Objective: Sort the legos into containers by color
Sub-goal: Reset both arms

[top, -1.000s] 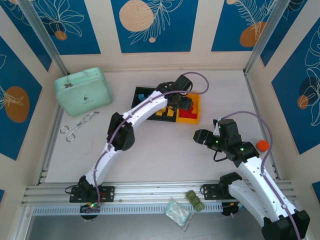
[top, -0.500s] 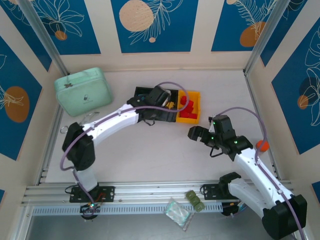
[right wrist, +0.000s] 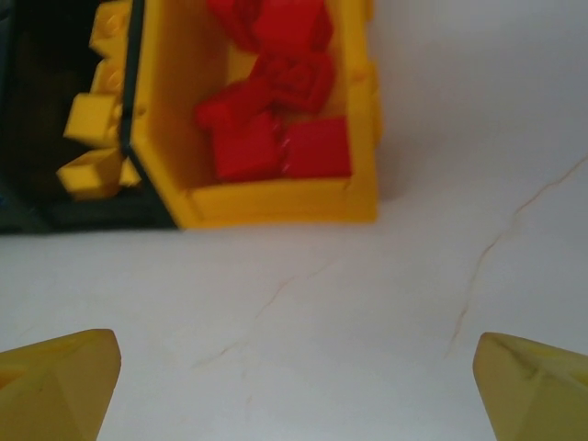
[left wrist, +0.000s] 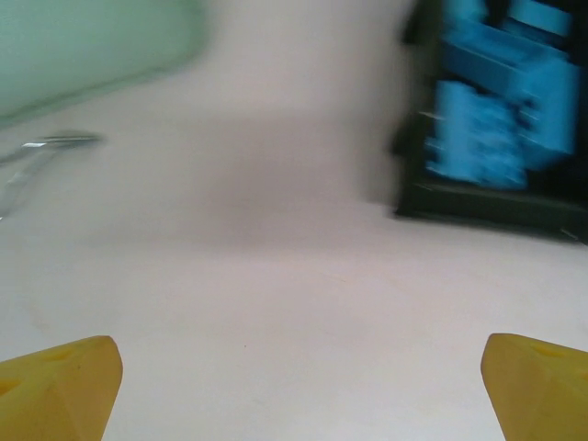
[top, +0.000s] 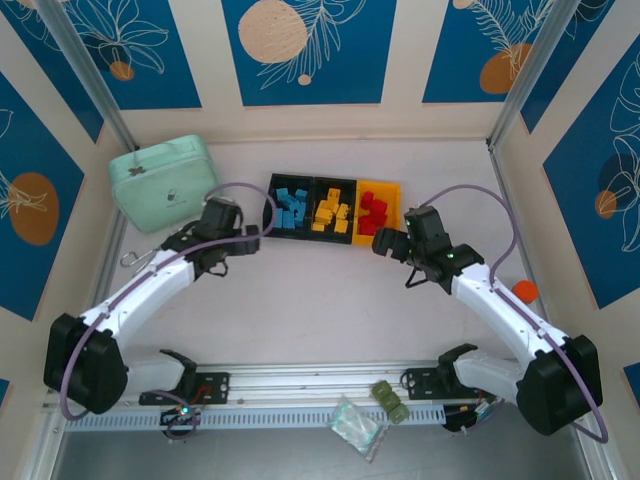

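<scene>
Blue legos [top: 291, 207], yellow legos [top: 333, 212], red legos [top: 372, 212] fill 3 joined bins [top: 395, 205]; row's long axis runs L-R. L gripper [top: 248, 234], R gripper [top: 382, 243]: jaws wide apart, empty.

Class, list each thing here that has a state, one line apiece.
left gripper: open, empty
right gripper: open, empty
blue legos: in the left black bin
yellow legos: in the middle black bin
red legos: in the orange-yellow bin
mint-green case: closed
</scene>
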Controlling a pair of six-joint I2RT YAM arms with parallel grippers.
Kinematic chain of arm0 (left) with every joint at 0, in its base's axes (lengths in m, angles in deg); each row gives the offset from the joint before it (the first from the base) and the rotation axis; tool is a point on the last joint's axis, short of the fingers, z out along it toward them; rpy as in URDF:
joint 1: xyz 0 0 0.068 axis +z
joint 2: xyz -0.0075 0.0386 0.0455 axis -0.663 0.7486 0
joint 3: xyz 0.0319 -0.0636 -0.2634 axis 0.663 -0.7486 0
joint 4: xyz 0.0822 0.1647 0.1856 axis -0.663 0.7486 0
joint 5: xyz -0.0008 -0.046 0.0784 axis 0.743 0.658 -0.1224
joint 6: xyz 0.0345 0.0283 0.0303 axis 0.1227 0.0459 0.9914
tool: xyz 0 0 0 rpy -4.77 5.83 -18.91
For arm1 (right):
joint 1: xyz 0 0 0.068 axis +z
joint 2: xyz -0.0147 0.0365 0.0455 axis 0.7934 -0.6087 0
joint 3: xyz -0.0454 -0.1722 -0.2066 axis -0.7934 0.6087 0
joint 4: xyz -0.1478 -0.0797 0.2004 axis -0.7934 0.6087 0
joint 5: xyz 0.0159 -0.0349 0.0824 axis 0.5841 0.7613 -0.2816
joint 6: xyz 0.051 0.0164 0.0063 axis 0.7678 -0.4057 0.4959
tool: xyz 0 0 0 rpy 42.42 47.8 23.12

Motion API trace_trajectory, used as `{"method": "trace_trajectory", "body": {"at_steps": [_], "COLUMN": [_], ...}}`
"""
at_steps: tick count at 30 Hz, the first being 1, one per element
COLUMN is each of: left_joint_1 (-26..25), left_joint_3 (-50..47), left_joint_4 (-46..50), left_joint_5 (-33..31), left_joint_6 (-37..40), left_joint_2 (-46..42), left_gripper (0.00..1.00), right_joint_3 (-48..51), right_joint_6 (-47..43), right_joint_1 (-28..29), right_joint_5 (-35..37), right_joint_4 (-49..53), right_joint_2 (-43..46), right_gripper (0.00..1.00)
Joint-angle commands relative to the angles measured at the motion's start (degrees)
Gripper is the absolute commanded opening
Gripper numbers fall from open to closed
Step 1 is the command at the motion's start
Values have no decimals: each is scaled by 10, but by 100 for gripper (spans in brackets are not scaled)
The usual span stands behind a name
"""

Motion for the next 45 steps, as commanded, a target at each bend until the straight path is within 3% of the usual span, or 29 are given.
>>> {"method": "trace_trajectory", "body": {"at_steps": [1, 4, 7, 9, 12, 18, 20, 22, 25, 26, 27, 28, 29, 31, 32, 34, 45], "left_joint_1": [29, 36, 46, 67, 91, 96, 98, 99, 122, 141, 160, 169, 170, 172, 171, 172, 170], "left_joint_3": [-47, -131, -240, -266, -269, -296, -314, -301, -296, -298, -309, -325, -333, -308, -306, -300, -307], "left_joint_4": [-62, -200, -416, -470, -535, -771, -869, -814, -800, -791, -806, -867, -910, -811, -843, -806, -831], "left_joint_5": [-76, -168, -210, -211, -200, -193, -179, -148, -90, -37, 17, 36, 30, 34, 29, 30, 31], "left_joint_6": [42, 120, 203, 204, 227, 283, 303, 296, 284, 272, 265, 268, 267, 257, 264, 256, 264], "left_joint_2": [-26, -62, -102, -95, -34, 120, 170, 159, 161, 156, 161, 192, 209, 180, 198, 186, 191], "left_gripper": [99, 99, 100, 99, 99, 99, 100, 99, 99, 100, 99, 100, 99, 99, 99, 99, 99], "right_joint_3": [9, 64, 67, 79, 126, 183, 211, 220, 257, 263, 253, 221, 217, 220, 223, 222, 221], "right_joint_6": [-83, -203, -227, -239, -278, -335, -354, -330, -297, -290, -285, -280, -277, -261, -266, -266, -265], "right_joint_1": [19, 27, -13, -38, -63, -91, -113, -134, -200, -210, -208, -208, -217, -218, -212, -209, -217], "right_joint_5": [168, 256, 253, 241, 225, 187, 82, 64, -88, -100, -81, -76, -93, -57, -48, -40, -60], "right_joint_4": [-110, -275, -317, -366, -497, -675, -737, -739, -790, -852, -825, -717, -744, -730, -743, -739, -736], "right_joint_2": [-13, -38, -76, -97, -129, -204, -219, -216, -223, -256, -255, -232, -244, -238, -239, -239, -239], "right_gripper": [99, 99, 99, 99, 99, 99, 99, 99, 99, 99, 99, 99, 99, 99, 99, 99, 99]}}
